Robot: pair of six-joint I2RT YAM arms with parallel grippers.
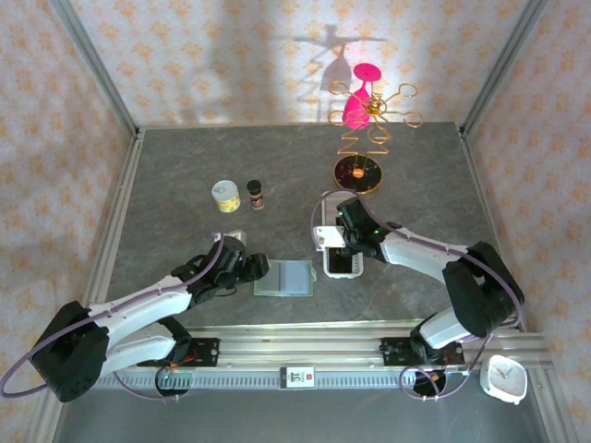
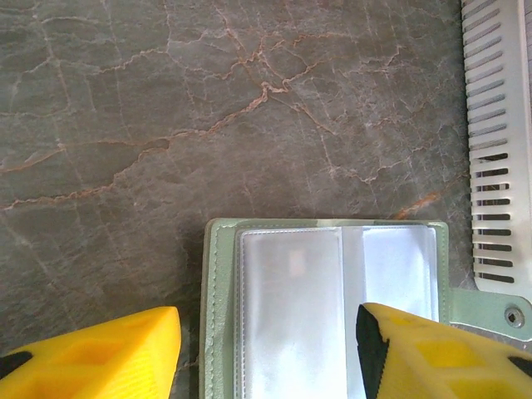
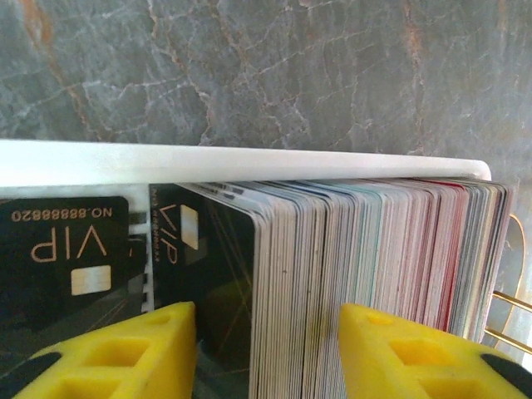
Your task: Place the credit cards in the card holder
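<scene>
Standing on edge in the white rack (image 3: 249, 158), the cards (image 3: 332, 241) sit packed between the half-spread fingers of my right claw (image 3: 266, 324), whether pinched I cannot tell, while the green wallet (image 2: 316, 299) lies open between the wide-spread fingers of my left claw (image 2: 268, 324), which holds nothing.
</scene>
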